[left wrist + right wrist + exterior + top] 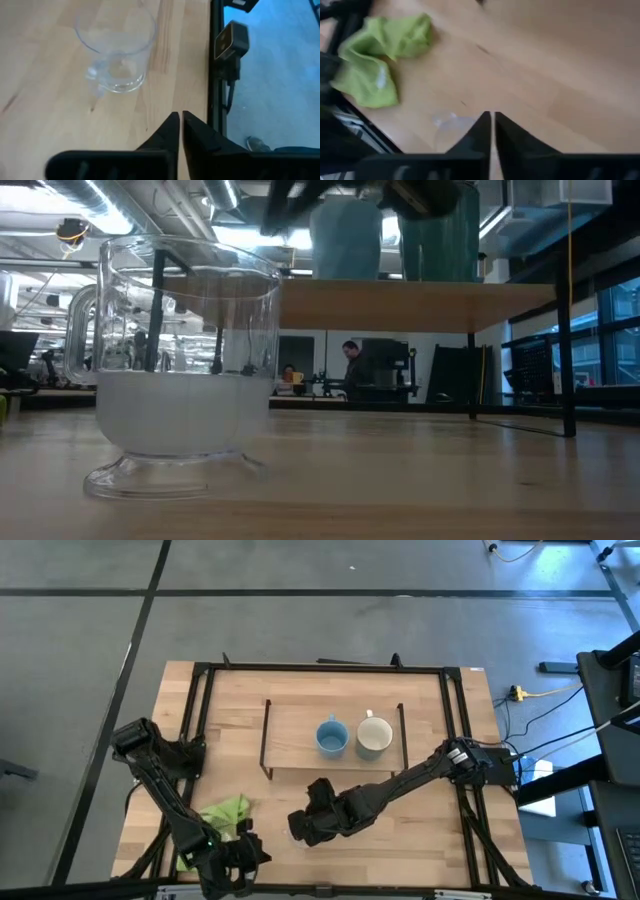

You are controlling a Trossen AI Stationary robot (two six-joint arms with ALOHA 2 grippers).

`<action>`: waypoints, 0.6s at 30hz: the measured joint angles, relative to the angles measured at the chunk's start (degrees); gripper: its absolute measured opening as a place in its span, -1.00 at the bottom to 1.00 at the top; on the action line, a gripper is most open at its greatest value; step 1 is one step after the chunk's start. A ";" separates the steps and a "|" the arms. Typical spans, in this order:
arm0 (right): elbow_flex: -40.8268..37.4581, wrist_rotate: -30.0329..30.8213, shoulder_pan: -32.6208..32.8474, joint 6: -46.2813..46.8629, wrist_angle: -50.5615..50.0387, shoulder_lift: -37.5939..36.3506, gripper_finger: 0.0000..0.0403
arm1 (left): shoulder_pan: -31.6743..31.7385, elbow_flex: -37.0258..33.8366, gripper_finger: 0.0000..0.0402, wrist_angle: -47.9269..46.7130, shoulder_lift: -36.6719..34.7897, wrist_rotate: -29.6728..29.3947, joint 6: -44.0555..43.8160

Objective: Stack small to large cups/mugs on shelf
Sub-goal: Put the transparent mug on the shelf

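- Glass cup (pixel 116 50) stands on the desk (pixel 420 830) near edge, under the right gripper (pixel 492 122), fingers together.
- Left gripper (pixel 180 125), fingers together, is moving near-left beside the cloth (pixel 225 812).
- Blue mug (pixel 332 737) and white mug (pixel 374 735) sit on the shelf (pixel 290 735).

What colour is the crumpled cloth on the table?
Bright green; the cloth shows best in the right wrist view.

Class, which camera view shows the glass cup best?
The low view: the glass cup fills the foreground, standing upright on the table. The left wrist view shows it from above; the right wrist view catches only part; the high view mostly hides it.
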 joint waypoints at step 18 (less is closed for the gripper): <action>12.66 10.68 1.48 -6.92 -9.93 -0.15 -0.98 | 7.89 0.02 -1.00 4.28 7.04 -1.03 4.40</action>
